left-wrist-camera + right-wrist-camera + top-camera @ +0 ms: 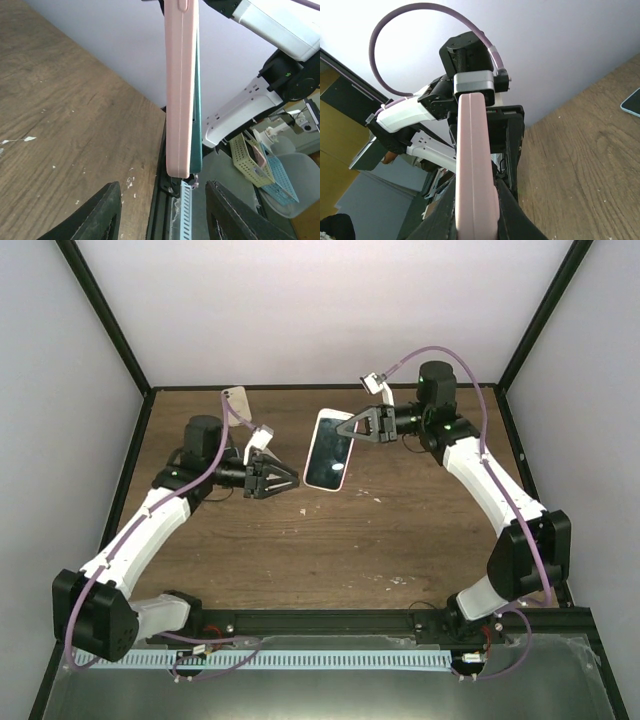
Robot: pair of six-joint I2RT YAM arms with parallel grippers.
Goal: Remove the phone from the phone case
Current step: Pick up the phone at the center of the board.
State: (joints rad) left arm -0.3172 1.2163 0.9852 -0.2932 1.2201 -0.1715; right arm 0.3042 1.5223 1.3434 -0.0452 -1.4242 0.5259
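Note:
The phone, dark screen up in a pink phone case, hangs tilted above the middle of the wooden table. My right gripper is shut on its upper end; the right wrist view shows the pink case edge clamped between the fingers. My left gripper is open just left of the lower end. In the left wrist view the case edge and the teal phone behind it end above the gap between the open fingers, touching neither.
A flat pale phone-like object lies at the back left of the table, and its corner shows in the right wrist view. A black rail runs along the near edge. Baskets stand beyond the table.

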